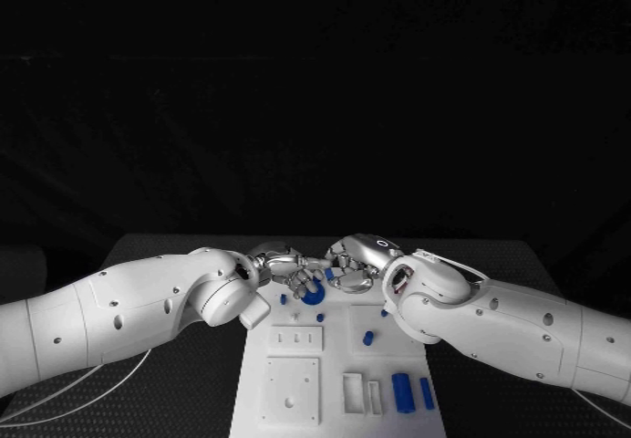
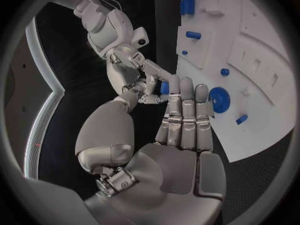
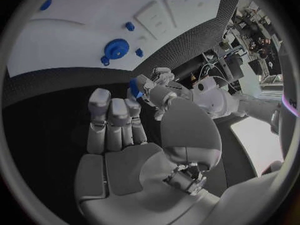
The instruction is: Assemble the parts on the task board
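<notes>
At the far end of the white task board (image 1: 329, 365) my two hands meet above the table. The left hand (image 1: 279, 265) and the right hand (image 1: 353, 265) touch fingertips around a small blue part (image 2: 164, 87), which the right hand holds in its fingers. Just below the hands a round blue disc (image 1: 313, 292) lies on the board (image 2: 219, 99) (image 3: 117, 48). Small blue pegs (image 1: 320, 318) (image 1: 369, 338) stand further down the board. Two blue cylinders (image 1: 402, 392) lie near its front right corner.
White blocks (image 1: 355, 392) lie beside the blue cylinders. Two white raised plates with slots (image 1: 296, 338) (image 1: 291, 390) occupy the board's left half. Black table (image 1: 171, 392) lies on both sides of the board, and white cables (image 1: 79, 392) hang at the lower left.
</notes>
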Motion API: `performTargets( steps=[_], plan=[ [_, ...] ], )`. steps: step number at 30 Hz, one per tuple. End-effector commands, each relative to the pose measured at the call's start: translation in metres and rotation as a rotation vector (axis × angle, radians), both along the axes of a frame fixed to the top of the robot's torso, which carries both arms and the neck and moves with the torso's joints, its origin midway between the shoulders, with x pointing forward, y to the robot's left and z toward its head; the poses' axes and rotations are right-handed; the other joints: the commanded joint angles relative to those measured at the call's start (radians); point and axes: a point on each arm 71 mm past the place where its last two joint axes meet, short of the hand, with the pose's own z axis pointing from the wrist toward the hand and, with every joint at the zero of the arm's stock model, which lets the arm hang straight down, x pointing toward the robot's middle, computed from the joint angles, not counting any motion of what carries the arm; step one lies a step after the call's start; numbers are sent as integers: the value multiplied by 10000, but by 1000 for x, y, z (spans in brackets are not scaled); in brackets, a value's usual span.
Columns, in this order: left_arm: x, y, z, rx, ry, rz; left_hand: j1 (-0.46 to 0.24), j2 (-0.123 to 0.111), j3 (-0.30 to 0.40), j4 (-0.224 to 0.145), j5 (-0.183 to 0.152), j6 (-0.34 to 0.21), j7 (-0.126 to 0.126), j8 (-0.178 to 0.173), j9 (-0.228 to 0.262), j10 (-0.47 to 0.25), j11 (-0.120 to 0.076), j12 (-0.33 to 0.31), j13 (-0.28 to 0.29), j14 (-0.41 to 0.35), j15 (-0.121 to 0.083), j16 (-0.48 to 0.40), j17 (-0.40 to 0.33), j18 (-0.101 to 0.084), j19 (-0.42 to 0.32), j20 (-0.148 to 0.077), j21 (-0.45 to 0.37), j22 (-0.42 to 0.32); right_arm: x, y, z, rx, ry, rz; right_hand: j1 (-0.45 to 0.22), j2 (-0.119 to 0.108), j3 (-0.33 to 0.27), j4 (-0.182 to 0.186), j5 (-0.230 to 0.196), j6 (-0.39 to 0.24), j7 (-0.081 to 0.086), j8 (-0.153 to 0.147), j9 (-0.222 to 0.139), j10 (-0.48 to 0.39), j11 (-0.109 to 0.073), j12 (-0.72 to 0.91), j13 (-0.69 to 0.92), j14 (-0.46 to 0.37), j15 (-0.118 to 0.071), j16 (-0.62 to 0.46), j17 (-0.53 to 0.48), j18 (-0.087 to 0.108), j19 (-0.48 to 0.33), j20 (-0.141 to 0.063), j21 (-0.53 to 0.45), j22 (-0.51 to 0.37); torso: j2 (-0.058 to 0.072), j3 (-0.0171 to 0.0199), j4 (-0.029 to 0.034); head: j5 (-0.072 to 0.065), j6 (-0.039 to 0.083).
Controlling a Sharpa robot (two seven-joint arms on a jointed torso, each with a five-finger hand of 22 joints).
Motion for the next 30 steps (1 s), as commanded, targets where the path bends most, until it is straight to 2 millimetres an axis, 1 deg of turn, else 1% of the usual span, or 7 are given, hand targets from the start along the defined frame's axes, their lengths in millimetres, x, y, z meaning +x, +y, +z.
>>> performTargets(
  steps=[1, 8, 13, 20, 24, 26, 30],
  plan=[
    [-1, -3, 0, 111, 11, -28, 133, 36, -97, -10, -40, -66, -1, -48, -8, -56, 16, 42, 30, -51, -25, 42, 7, 159, -92, -47, 35, 195, -1, 3, 0, -150, -33, 72, 25, -75, 50, 9, 8, 951, 362, 141, 139, 77, -5, 6, 10, -1, -55, -20, 4, 358, 40, -15, 14, 118, -3, -6, 4, -5, -9],
    [-1, -4, 0, 138, 71, -89, 364, 300, -301, -179, -41, -55, -4, -38, 1, -83, 15, 32, 132, -77, -21, 75, -8, 157, -146, -41, 88, 184, -3, 6, 1, -100, -48, 149, 24, -79, 67, 14, 9, 953, 362, 137, 137, 80, -4, 2, 12, 1, -55, -23, 3, 358, 42, -14, 12, 116, -7, -7, 6, 7, -28],
    [-1, -4, 0, 148, 76, -80, 437, 411, -406, -251, -41, -48, -7, -36, 1, -89, 12, 27, 182, -82, -22, 90, -19, 159, -165, -41, 108, 174, -4, 9, 1, -100, -29, 204, 24, -80, 78, 16, 10, 954, 362, 135, 135, 83, -4, 0, 12, 2, -55, -25, 2, 358, 44, -13, 11, 115, -1, -12, 11, 9, -21],
    [-1, -5, 0, 81, 49, -140, 523, 566, -507, -337, -41, -33, -12, -33, -1, -96, 7, 18, 239, -87, -24, 106, -35, 160, -183, -42, 126, 162, -5, 12, 1, -111, 96, 280, 22, -90, 90, 18, 10, 957, 362, 131, 133, 85, -4, -3, 14, 3, -55, -27, 0, 358, 47, -12, 9, 113, -3, -20, -6, 19, -30],
    [-1, -7, 0, 28, 61, -178, 613, 772, -563, -423, -40, -9, -11, -24, -1, -144, 13, -18, 272, -130, -11, 87, -64, 154, -222, -34, 120, 145, -6, 15, 0, -94, 154, 328, 20, -92, 95, 20, 10, 957, 363, 130, 132, 86, -4, -4, 14, 4, -55, -28, 0, 358, 48, -12, 9, 113, -6, -12, -6, 7, -32],
    [-1, -7, 0, -22, 80, -175, 639, 833, -571, -447, -40, -5, -11, -23, -2, -149, 14, -24, 281, -135, -7, 83, -71, 153, -231, -31, 118, 142, -6, 16, 0, -97, 162, 345, 19, -93, 96, 20, 10, 957, 363, 129, 131, 87, -4, -4, 14, 4, -55, -28, -1, 358, 48, -12, 8, 113, -9, -14, -3, 3, -30],
    [-1, -8, 1, -118, 105, -192, 766, 1071, -605, -577, -38, 19, -16, -15, -4, -150, 10, -37, 321, -134, -3, 87, -91, 151, -248, -24, 126, 135, -6, 18, 0, -85, 177, 388, 17, -92, 101, 22, 10, 958, 363, 128, 130, 87, -3, -5, 15, 4, -55, -29, -1, 358, 48, -11, 8, 112, -2, -18, -3, -9, -38]
  ],
)
